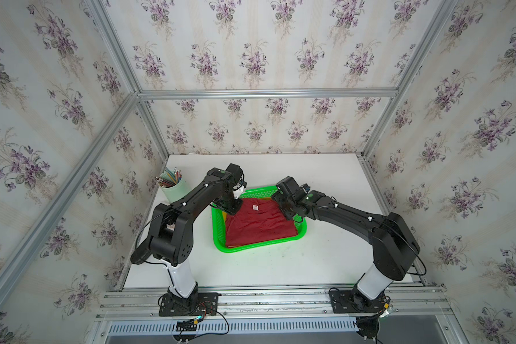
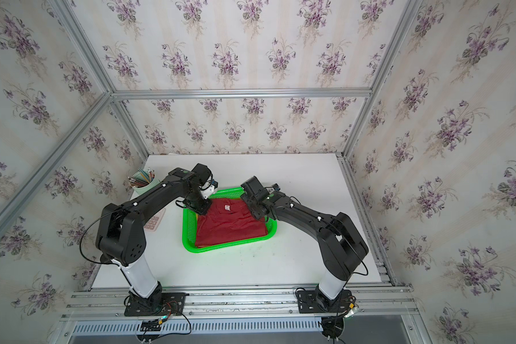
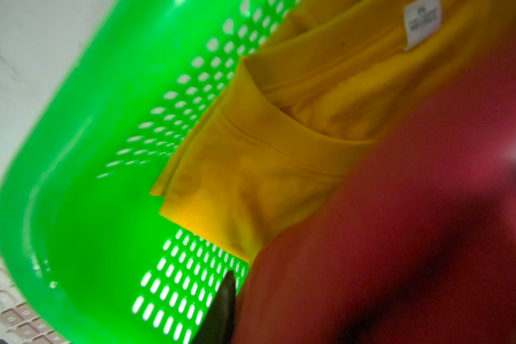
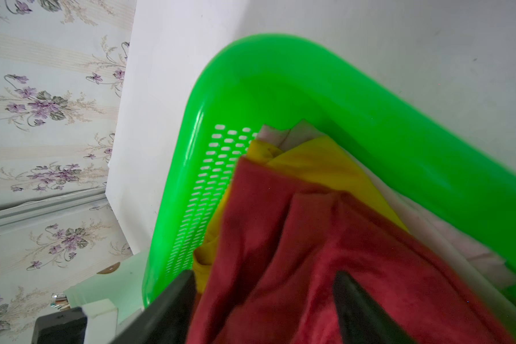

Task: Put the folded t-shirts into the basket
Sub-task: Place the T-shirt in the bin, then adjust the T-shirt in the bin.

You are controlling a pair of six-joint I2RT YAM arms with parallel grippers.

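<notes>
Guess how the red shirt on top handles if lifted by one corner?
Probably floppy: the red shirt lies wrinkled and sagging, so a corner grab would likely unfold it. Likely light too, since the cloth looks thin with fine creases. It may drag the yellow shirt beneath, since their edges overlap inside the basket.

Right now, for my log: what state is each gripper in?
Left gripper: cannot be told, view blurred.
Right gripper: open, straddling the dark red t-shirt.
</notes>
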